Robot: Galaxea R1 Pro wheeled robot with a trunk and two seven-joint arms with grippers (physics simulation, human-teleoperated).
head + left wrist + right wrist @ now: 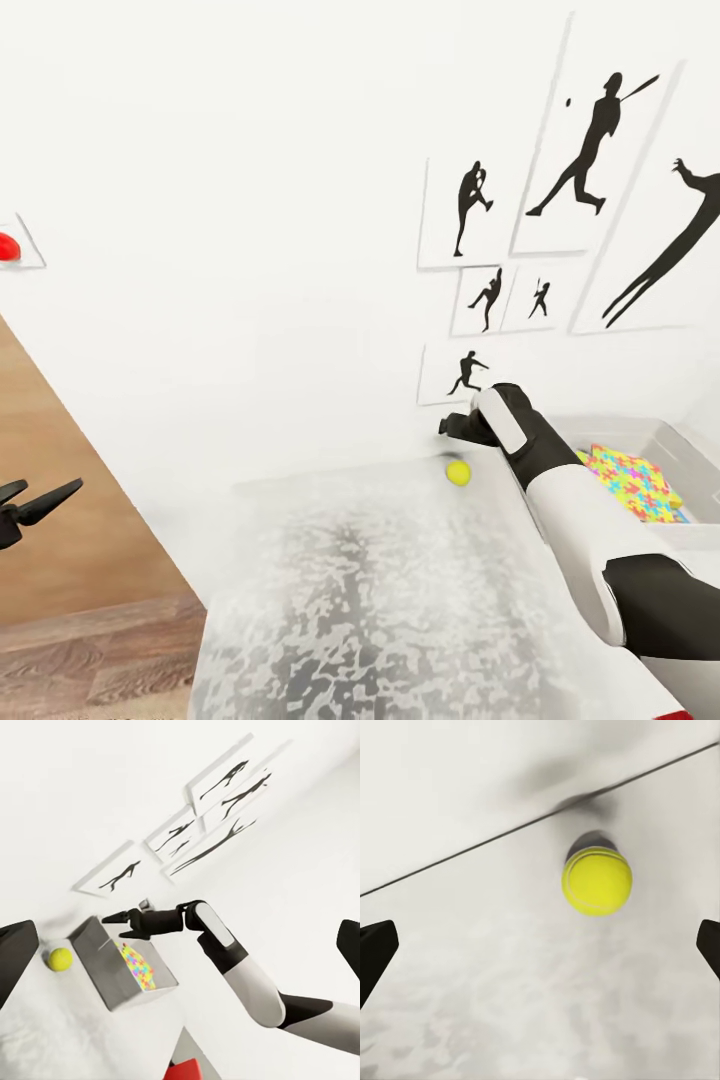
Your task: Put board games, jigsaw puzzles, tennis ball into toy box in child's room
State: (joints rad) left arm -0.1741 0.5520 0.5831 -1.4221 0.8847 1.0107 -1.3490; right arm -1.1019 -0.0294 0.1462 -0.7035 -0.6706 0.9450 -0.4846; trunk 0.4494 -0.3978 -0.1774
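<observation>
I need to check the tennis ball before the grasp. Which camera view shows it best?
The right wrist view: the tennis ball is large, sharp and unobstructed on the table. The head view shows it small, just below the right gripper. The left wrist view shows it small beside the toy box.

toy box (668, 440) part hidden by right arm, jigsaw puzzles (636, 482) cut off

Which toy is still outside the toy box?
The tennis ball. It sits on the table by the wall, under the right end effector, whereas the jigsaw puzzle lies inside the toy box.
</observation>
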